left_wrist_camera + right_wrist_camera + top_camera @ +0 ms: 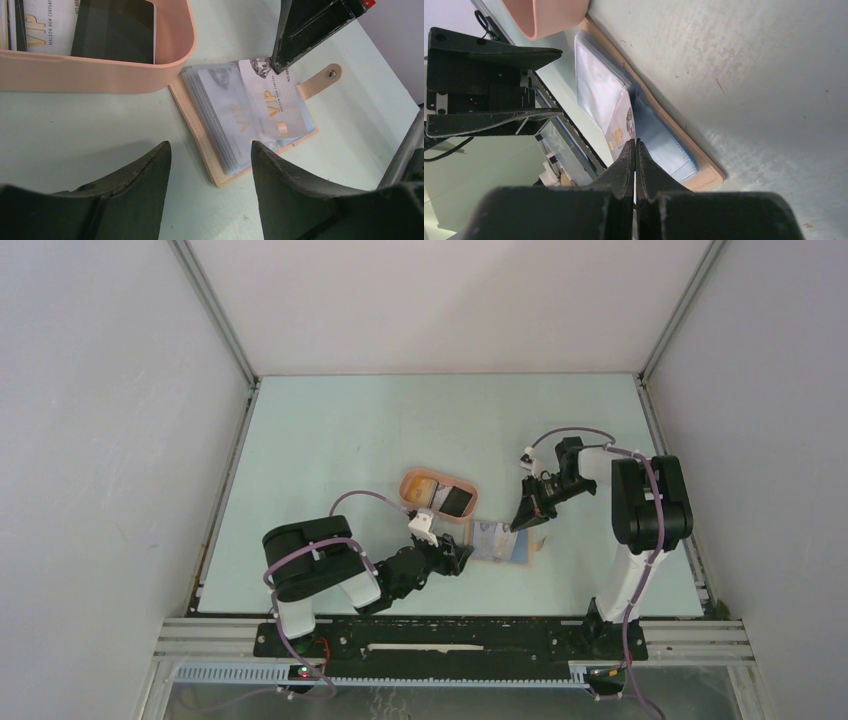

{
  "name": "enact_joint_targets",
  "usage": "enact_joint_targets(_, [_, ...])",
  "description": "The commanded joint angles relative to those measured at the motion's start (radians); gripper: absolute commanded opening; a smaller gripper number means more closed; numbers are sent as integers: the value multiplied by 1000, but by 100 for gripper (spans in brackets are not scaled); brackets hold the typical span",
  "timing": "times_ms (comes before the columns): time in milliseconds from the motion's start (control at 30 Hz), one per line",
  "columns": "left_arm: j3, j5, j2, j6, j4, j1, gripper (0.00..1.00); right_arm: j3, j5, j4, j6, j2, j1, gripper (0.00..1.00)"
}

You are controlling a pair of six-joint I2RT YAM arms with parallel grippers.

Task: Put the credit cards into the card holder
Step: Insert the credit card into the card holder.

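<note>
A: Nearest is the left end effector (210,150), spread and empty above the surface (75,140).
B: The peach tray (100,75) holds more cards (112,30). Just beside it, the card holder (215,115) lies open. The right end effector (635,142) pinches a white VIP card (272,107) over its sleeves.
A: Which step?
B: Insertion, I judge. The card edge must find a sleeve mouth. The strap side is free, and the tray wall blocks only a corner of the other.

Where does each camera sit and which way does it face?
Top external: high behind the bases, facing down at pale green table; both arms.
Left wrist: on left arm, facing open tan folding card holder; open left hand below.
Right wrist: along shut right hand pinching silver VIP card.
Both wrists share holder, card.
</note>
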Motion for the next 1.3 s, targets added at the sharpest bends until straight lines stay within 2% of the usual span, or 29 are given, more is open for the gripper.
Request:
enact_joint_targets(0, [37, 6, 10, 13, 16, -6, 65, 33, 96, 9, 41, 2, 30, 0])
enact_joint_targets(433, [33, 7, 11, 16, 33, -6, 65, 51, 179, 16, 107, 5, 73, 0])
enact_joint_targets(733, [28, 7, 13, 18, 42, -6, 64, 67, 213, 9, 107, 10, 102, 3])
enact_joint_targets(1100, [33, 15, 19, 20, 48, -6, 63, 103, 204, -9, 100, 46, 132, 6])
enact_joint_targets(1267, [36, 18, 20, 22, 49, -6, 63, 106, 133, -2, 108, 71, 133, 6])
